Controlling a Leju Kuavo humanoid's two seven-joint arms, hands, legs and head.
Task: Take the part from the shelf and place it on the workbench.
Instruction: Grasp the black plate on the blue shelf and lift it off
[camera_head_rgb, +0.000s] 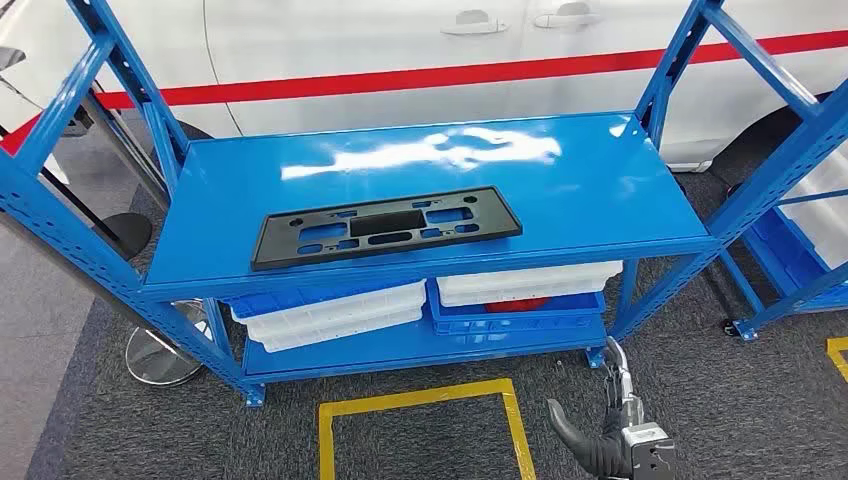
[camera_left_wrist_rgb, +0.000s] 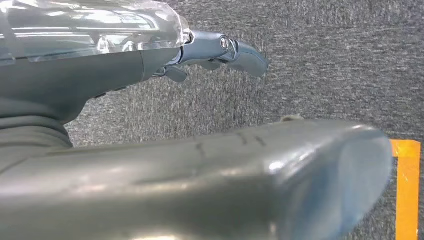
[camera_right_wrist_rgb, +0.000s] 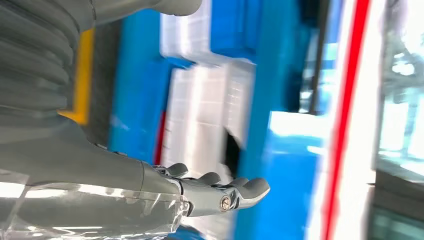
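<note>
The part is a flat black rectangular plate with several cutouts. It lies on the top board of the blue shelf, left of its middle. My right hand hangs low over the carpet in front of the shelf's right leg, well below and to the right of the part. In the right wrist view that hand has its fingers stretched out and holds nothing, with the shelf blurred beyond it. My left hand hangs over grey carpet, its fingers apart from the thumb and nothing in it.
White bins and a blue bin fill the shelf's lower level. Yellow tape marks a square on the carpet in front. A white car with a red stripe stands behind, a second blue rack at the right, and a round stand base at the left.
</note>
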